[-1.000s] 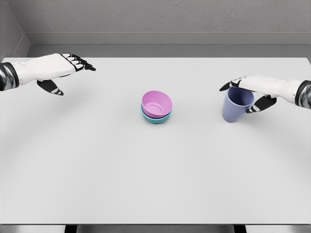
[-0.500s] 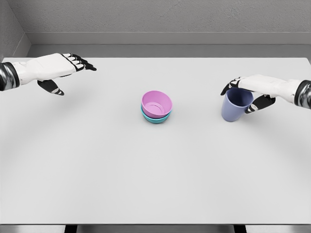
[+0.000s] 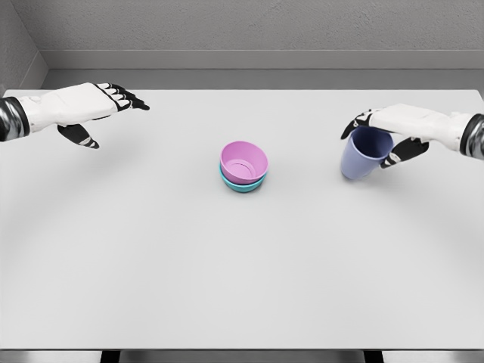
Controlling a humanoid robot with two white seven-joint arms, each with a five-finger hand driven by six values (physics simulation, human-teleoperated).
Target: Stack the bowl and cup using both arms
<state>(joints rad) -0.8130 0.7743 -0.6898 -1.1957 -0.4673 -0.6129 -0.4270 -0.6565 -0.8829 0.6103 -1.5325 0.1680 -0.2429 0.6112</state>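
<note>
One blue cup (image 3: 358,157) hangs tilted, seemingly within the right hand's (image 3: 393,125) fingers.

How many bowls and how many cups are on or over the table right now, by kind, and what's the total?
Bowls: 2, a pink bowl nested in a teal bowl.
Cups: 1, a blue-purple cup held by the right hand.
Total: 3.
</note>
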